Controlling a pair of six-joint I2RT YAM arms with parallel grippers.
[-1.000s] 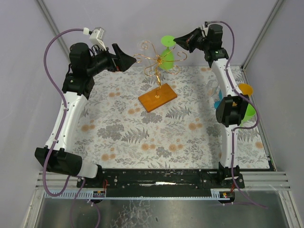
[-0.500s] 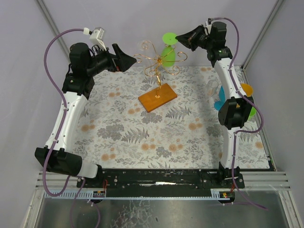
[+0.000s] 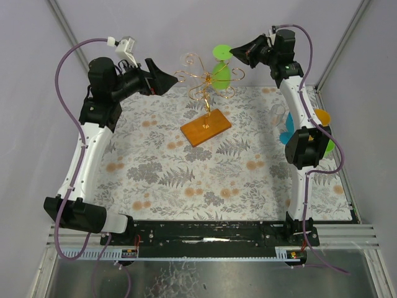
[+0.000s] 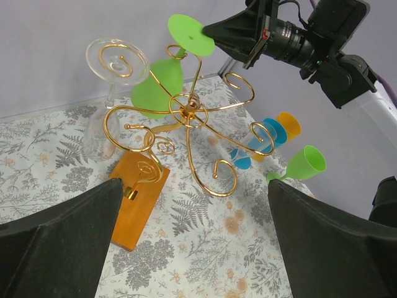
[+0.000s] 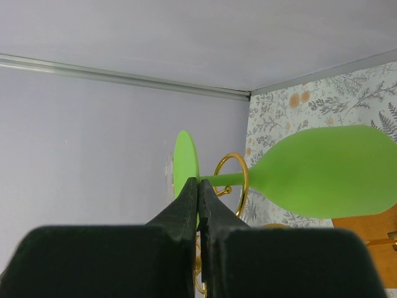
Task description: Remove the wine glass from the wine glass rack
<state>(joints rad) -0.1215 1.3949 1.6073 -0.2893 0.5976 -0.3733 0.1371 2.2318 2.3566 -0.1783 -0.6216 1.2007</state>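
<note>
Nearest, on the desk [image 3: 155, 180], sits the orange base [image 3: 206, 129] of the wine glass rack [image 3: 201, 87], its gold arms spreading above. Left of those arms the left jaws [image 3: 162, 77] hang spread wide, holding nothing. The green wine glass [image 3: 221, 73] hangs tilted at the rack's far right, stem inside a gold loop [image 5: 231, 177], bowl lower and nearer. Farthest back, the right jaws [image 5: 198, 186] are pressed together, pinching the rim of the foot [image 5: 184, 161]. The stem lies crosswise to their reach, so the right arm looks placed to draw it out.
</note>
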